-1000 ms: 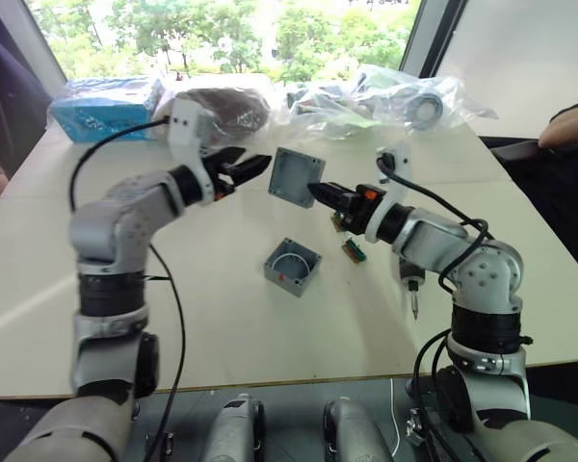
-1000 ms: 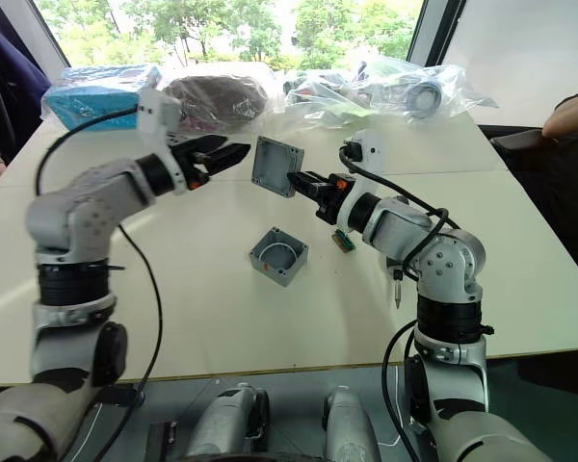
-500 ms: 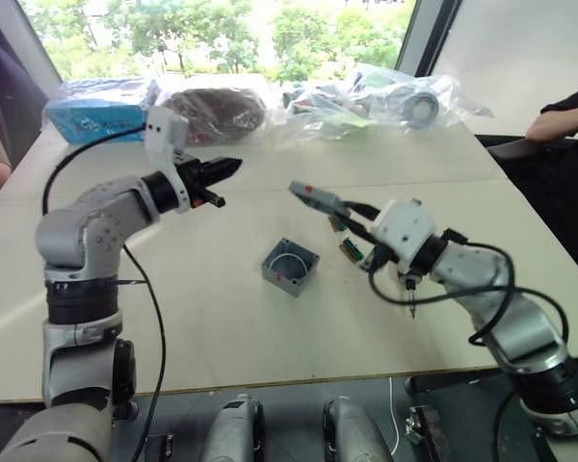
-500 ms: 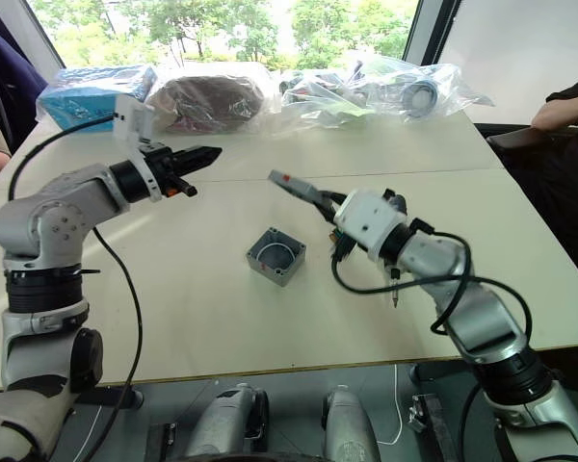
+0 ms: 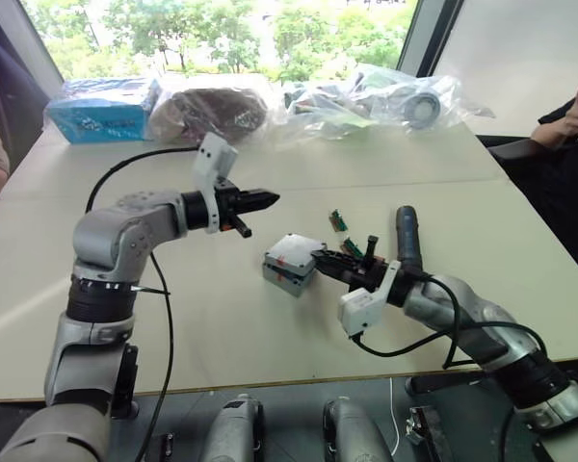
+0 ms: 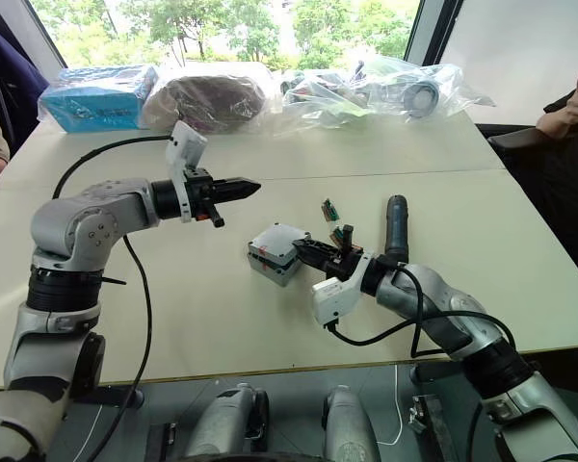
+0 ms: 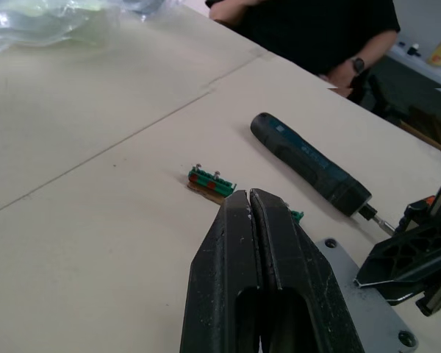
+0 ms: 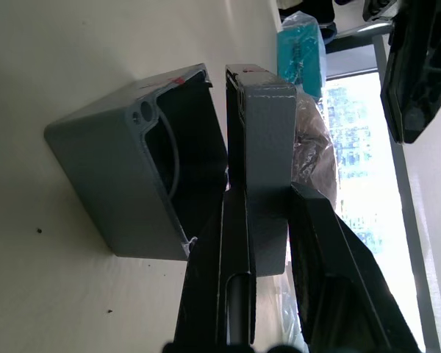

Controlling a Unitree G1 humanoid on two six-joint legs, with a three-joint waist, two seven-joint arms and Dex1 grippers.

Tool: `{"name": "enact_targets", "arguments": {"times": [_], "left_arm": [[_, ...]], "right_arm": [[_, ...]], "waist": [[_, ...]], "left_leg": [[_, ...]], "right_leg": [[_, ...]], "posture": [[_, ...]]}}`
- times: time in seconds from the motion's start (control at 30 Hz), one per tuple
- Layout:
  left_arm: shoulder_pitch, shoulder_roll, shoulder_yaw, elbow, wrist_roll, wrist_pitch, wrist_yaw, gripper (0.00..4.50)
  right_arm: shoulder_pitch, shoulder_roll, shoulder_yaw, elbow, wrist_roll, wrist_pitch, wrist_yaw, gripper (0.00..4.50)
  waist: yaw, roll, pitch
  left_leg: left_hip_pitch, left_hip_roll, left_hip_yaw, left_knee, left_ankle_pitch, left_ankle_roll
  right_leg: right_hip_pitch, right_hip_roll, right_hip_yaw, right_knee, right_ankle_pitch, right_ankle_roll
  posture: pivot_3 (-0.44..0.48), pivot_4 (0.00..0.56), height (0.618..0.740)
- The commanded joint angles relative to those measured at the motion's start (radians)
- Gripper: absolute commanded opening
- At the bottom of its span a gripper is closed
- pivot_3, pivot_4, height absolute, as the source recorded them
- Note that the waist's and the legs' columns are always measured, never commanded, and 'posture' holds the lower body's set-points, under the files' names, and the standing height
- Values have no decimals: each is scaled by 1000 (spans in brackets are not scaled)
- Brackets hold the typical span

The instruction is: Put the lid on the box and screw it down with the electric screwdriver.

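The task is in its first part: the lid (image 5: 296, 249) is being brought over the box (image 5: 281, 273), near the centre of the left eye picture, but it is not yet seated. In the right wrist picture the right gripper (image 8: 259, 193) is clamped on the edge of the lid, and a gap is visible between the lid and the open mouth of the box, so the two are close but not closed together (a white wire inside the box is also visible there).

The left gripper (image 5: 267, 200) hangs above the table (image 5: 173, 318), up and left of the box, with its two fingers pressed together and nothing between them.

The electric screwdriver (image 5: 406, 238) lies on the table to the right of centre, just behind the right arm, and nobody holds it. Some small green connector blocks (image 7: 211, 182) lie between the screwdriver and the box.

So, as I judge it, what is left is almost all: to lower the lid flat and square on the box, release it, take the screwdriver, and drive the corner screws.
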Motion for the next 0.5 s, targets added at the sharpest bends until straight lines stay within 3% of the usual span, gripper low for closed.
{"name": "enact_targets", "arguments": {"times": [0.03, 0.5], "left_arm": [[9, 13, -15, -39, 11, -21, -15, 20], [29, 2, -19, -56, 6, 12, -8, 20]], "right_arm": [[-21, 18, -24, -4, -49, -19, -43, 110], [-14, 38, -13, 38, -147, -39, -88, 110]], "waist": [[1, 0, 0], [1, 0, 0]], "left_leg": [[0, 0, 0, 0, 0, 0], [0, 0, 0, 0, 0, 0]], "right_leg": [[0, 0, 0, 0, 0, 0], [0, 0, 0, 0, 0, 0]], "posture": [[0, 150, 740], [0, 150, 740]]}}
